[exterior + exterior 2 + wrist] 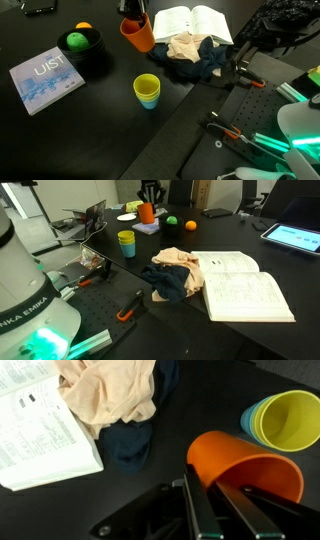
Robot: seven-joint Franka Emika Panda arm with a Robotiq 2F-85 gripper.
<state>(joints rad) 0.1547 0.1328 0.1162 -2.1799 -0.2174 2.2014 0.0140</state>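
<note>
My gripper (218, 520) is shut on the rim of an orange cup (245, 465): one finger (195, 510) lies outside the wall, the other inside. In both exterior views the orange cup (138, 33) (147, 213) hangs tilted under the gripper (133, 12) (150, 194) at the far side of the black table. Two yellow cups stacked in a blue one (147, 90) (127, 242) (290, 420) stand upright close by. A heap of beige and dark blue cloth (195, 55) (175, 270) (110, 395) lies beside an open book (190, 20) (245, 285) (30, 430).
A black bowl holding a green ball (77, 42) has an orange ball (84, 27) behind it. A blue-and-white booklet (45, 78) (295, 237) lies flat on the table. Tools with orange handles (232, 132) (128, 308) rest on the perforated board near the robot base (30, 300).
</note>
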